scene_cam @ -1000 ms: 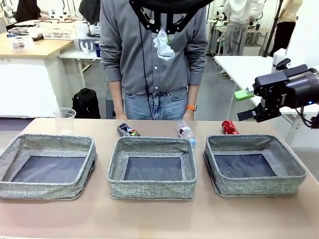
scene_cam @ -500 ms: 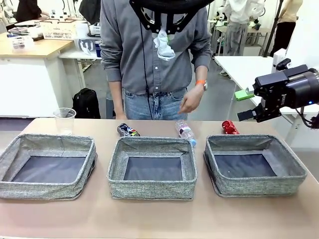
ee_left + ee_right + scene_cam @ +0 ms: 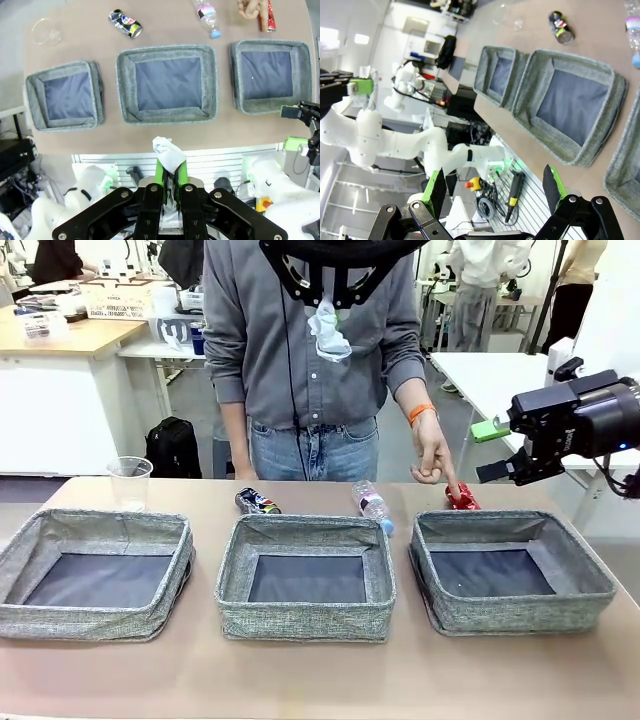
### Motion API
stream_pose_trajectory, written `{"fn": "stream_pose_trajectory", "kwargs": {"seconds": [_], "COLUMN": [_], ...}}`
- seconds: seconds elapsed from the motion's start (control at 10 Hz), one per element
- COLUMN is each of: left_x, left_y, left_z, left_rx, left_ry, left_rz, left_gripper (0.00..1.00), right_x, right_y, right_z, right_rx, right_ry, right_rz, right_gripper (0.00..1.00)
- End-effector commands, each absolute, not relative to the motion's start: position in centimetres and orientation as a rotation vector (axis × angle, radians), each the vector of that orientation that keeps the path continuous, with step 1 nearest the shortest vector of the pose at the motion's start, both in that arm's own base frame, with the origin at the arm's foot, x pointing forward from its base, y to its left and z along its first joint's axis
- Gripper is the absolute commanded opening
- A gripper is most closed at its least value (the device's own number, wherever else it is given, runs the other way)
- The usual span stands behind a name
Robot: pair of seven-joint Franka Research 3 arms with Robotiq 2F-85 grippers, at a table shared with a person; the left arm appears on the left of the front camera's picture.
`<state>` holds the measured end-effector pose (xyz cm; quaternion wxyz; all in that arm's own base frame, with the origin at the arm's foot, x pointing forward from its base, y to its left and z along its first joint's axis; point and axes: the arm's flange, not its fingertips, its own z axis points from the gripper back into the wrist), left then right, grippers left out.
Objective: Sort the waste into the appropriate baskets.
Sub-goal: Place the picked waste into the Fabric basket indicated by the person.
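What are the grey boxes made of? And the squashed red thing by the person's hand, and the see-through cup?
The grey baskets look like woven fabric: matte, speckled weave, soft sagging walls. The crushed red can seems thin metal, probably aluminium: shiny and creased. The cup looks like clear plastic: see-through and thin-walled, though glass can't be ruled out.

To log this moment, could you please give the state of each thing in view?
Left gripper: shut on white paper wad.
Right gripper: open.
Baskets: no can, bottle or cup inside.
Plastic cup: upright.
Dark can: on its side.
Bottle: on its side.
Red can: lying, hand touching it.
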<state>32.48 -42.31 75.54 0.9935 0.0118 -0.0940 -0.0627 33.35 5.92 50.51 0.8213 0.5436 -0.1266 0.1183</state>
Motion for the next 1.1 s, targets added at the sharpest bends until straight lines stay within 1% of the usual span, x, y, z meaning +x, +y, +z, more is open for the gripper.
{"fn": "stream_pose_trajectory", "kwargs": {"seconds": [0.0, 0.5, 0.6, 0.7, 0.8, 0.9, 1.0], "left_x": [32.4, 32.4, 32.5, 31.6, 31.0, 31.3, 32.6], "left_y": [-42.1, -42.1, -42.3, -42.4, -42.8, -43.4, -44.1], "left_z": [75.8, 75.8, 75.5, 72.9, 69.8, 66.1, 62.3], "left_rx": [0.021, 0.021, 0.024, -0.028, -0.077, -0.163, -0.235], "left_ry": [-0.200, -0.200, -0.188, -0.217, -0.202, -0.165, -0.117], "left_rz": [-0.137, -0.137, -0.126, -0.155, -0.219, -0.277, -0.287], "left_gripper": [0.09, 0.09, 0.09, 0.09, 0.09, 0.09, 0.09], "right_x": [33.5, 33.5, 33.4, 32.6, 31.4, 30.0, 28.6], "right_y": [6.3, 6.3, 5.9, 4.4, 1.7, -2.1, -6.4], "right_z": [50.9, 50.9, 50.5, 50.3, 49.9, 49.5, 48.6], "right_rx": [1.183, 1.183, 1.157, 1.107, 1.055, 1.005, 0.934], "right_ry": [-0.273, -0.273, -0.269, -0.258, -0.267, -0.317, -0.367], "right_rz": [0.240, 0.240, 0.252, 0.272, 0.256, 0.186, 0.120], "right_gripper": [1.00, 1.00, 1.00, 1.00, 1.00, 1.00, 1.00]}}
